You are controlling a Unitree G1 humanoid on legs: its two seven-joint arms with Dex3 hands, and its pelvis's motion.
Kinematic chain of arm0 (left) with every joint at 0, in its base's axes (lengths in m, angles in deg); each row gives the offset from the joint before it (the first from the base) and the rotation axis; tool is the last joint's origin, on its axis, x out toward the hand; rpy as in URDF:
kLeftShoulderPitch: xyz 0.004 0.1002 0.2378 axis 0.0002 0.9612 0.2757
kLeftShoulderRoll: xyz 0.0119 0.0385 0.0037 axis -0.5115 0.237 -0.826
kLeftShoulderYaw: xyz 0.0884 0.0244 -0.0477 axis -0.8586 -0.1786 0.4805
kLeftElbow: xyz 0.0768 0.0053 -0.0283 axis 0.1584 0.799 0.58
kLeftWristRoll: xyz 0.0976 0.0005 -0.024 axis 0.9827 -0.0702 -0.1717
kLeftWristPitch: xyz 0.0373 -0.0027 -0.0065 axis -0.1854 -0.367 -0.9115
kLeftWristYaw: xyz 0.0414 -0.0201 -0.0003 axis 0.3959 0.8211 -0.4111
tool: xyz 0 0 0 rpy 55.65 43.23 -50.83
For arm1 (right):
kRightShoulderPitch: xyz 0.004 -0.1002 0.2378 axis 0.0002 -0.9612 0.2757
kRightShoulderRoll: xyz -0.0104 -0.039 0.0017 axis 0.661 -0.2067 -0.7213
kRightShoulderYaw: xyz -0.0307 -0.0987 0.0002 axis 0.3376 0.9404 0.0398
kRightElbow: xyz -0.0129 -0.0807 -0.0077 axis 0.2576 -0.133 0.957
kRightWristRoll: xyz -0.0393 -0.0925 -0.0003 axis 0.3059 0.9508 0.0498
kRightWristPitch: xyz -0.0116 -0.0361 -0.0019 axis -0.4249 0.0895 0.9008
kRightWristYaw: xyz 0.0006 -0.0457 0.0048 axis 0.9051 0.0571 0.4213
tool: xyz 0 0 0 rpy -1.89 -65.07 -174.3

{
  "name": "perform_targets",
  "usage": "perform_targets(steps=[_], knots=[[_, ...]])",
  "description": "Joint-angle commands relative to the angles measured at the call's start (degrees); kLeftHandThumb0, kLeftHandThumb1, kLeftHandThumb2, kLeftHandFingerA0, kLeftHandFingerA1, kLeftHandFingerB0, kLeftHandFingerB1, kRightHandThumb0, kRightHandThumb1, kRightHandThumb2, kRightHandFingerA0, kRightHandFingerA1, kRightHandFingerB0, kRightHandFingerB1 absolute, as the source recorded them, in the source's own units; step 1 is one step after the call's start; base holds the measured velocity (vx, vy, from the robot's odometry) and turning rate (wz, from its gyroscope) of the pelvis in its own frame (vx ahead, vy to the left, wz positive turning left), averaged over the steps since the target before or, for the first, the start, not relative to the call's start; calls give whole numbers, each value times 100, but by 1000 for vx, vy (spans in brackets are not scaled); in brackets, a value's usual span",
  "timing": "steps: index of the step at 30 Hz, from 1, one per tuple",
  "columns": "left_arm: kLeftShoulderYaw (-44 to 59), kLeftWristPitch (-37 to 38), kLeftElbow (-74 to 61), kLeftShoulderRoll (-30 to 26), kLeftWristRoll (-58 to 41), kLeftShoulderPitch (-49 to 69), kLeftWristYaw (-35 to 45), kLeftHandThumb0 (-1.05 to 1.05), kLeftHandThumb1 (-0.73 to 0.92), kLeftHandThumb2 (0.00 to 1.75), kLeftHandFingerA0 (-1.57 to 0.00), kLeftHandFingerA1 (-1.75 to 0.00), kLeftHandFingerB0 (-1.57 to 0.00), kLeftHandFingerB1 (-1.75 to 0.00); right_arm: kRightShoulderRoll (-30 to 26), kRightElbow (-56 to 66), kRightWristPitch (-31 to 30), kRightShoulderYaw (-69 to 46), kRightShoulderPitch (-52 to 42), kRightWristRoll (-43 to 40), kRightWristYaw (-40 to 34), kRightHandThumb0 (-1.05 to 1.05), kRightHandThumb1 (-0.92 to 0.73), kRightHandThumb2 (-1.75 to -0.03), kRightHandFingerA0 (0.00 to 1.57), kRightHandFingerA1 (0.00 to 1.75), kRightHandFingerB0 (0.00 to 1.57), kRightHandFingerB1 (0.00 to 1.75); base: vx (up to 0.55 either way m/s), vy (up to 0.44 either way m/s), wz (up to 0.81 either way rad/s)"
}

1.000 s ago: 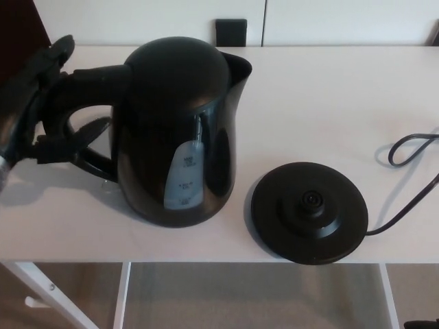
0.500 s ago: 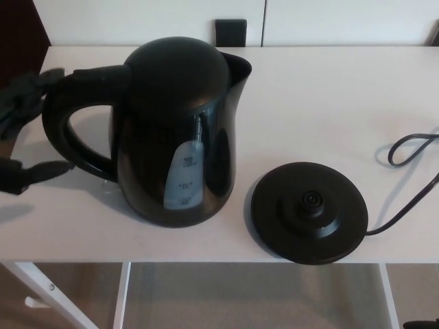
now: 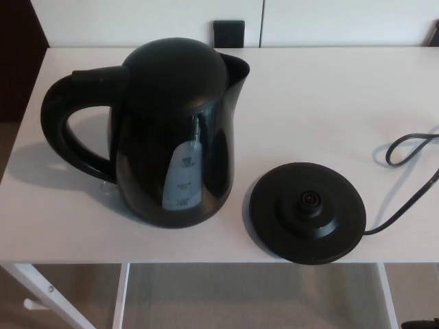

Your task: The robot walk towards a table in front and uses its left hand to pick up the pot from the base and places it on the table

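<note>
Black cord (image 3: 388,154) looped far right; small black square block (image 3: 228,33) at back.

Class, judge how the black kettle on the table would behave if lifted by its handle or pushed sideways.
The kettle looks rigid, so it probably keeps its shape. Its glossy body may be slippery, but the big loop handle offers a secure hold. Its broad bottom on the flat table suggests it would slide rather than tip.

The left hand and the right hand are both outside the head view.
</note>
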Motion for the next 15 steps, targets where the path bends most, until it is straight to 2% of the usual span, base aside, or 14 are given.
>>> perform_targets(steps=[1,4,5,9,10,11,15], knots=[[804,1324,990,900,-35,1592,-158,-80,51,56,0,0,0,0,-96,-188,16,-12,-246,-7,53,-37,-64,-58,70,45,54,40,0,0,0],[906,1531,1395,1187,-121,1890,-35,-79,50,56,0,0,0,0,-91,-248,38,27,-303,42,17,-36,-65,-59,67,44,51,39,0,0,0],[892,1730,1835,1479,-152,2195,89,-79,43,75,0,0,0,0,-100,-324,109,60,-360,88,-16,-36,-65,-59,67,44,52,39,0,0,0],[892,1943,2121,1582,-125,2245,186,-79,43,75,0,0,0,0,-110,-400,168,73,-388,92,-30,-36,-65,-59,67,44,52,39,0,0,0],[719,1905,2244,1825,50,2364,-41,-87,58,88,0,0,0,0,-104,-430,182,53,-446,78,-63,-35,-64,-58,69,46,53,40,0,0,0],[435,1871,2407,2168,364,2520,-415,-88,58,89,0,0,0,0,-93,-475,208,18,-532,47,-99,-33,-64,-58,68,46,53,40,0,0,0],[256,2024,2572,2283,553,2533,-642,-88,58,89,0,0,0,0,-85,-527,256,-6,-558,27,-102,-33,-64,-58,68,46,53,40,0,0,0]])
